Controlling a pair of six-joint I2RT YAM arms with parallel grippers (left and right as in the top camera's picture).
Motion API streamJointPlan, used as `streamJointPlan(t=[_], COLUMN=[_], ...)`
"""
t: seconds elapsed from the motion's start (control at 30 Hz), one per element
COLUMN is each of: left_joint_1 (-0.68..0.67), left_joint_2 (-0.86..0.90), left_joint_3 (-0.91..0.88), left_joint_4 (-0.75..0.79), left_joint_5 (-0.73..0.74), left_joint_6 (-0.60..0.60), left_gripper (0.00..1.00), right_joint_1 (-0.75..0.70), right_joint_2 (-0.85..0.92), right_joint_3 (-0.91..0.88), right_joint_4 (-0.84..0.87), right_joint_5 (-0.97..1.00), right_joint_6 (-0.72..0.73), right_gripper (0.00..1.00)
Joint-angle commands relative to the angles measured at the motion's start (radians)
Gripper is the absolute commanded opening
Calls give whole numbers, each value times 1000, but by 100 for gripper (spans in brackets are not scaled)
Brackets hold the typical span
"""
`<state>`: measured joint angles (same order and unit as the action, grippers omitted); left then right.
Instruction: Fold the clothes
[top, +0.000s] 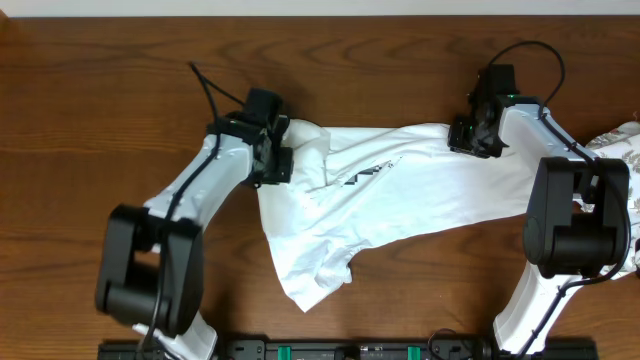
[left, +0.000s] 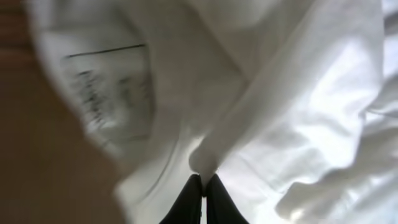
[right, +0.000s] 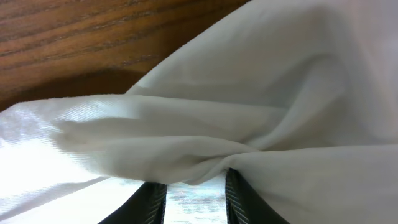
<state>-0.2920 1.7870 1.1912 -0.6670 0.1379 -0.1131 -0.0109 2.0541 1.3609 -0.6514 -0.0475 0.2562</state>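
- While you look down from overhead, the white T-shirt (top: 400, 190) lies rumpled across the middle of the wooden worktop (top: 100, 90). It is stretched between your two arms, with one crumpled part trailing toward the near edge.
- Your left hand (top: 272, 150) sits at the shirt's left end. In the left wrist view its dark fingers (left: 189, 205) are pressed together, pinching a thin ridge of white fabric at their tips.
- Your right hand (top: 478, 128) sits at the shirt's far right edge. In the right wrist view its fingers (right: 149, 208) stand a little apart, with a gathered fold of the shirt bunched between them, but they do not grip it.
- Dark marks (top: 365, 172) show on the shirt's left part, too small and creased to read from overhead.
- A printed label (left: 109, 93) shows faintly through the fabric in the left wrist view, and its text is blurred.
- A fern-printed cloth (top: 622, 150) peeks out at the worktop's right edge, mostly hidden behind the right arm and cut off by the frame.
- Both wrist views are almost filled with fabric, so you cannot tell from them which part of the shirt each hand is at.
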Motion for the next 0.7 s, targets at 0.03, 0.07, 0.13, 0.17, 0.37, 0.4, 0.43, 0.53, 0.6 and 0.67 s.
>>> streamJointPlan(t=[0.03,0.07,0.13,0.17,0.37,0.4,0.43,0.53,0.6,0.67], left_joint_1=[1,1,1,1,1,1,1,1,1,1], left_joint_2=[-74,-80,-86,-87,-87,-87,-87,-87,-87,-87], left_joint_3=[23,23,23,23,23,23,23,23,23,23], left_joint_4=[-56,-70,-104,-121,-249,-268,-285,-326,-346,-364], left_joint_5=[-64,-64,-64,-64,-64,-65,-65,-65,-65,-65], left_joint_6=[-74,-85,-104,-113,-157,-160,-171,-206,-221,-245], left_gripper=[6,6,6,6,6,6,6,6,6,6], right_joint_1=[-21,-21,-21,-21,-21,-21,-21,-21,-21,-21], right_joint_2=[79,79,79,79,79,79,79,79,79,79], right_joint_3=[-48,-48,-48,-48,-48,-48,-48,-48,-48,-48], right_joint_4=[-31,-31,-31,-31,-31,-31,-31,-31,-31,-31], right_joint_5=[81,81,81,81,82,82,82,82,81,82], right_joint_6=[20,20,20,20,20,20,20,20,20,20], right_gripper=[32,31,31,32,31,31,32,31,32,31])
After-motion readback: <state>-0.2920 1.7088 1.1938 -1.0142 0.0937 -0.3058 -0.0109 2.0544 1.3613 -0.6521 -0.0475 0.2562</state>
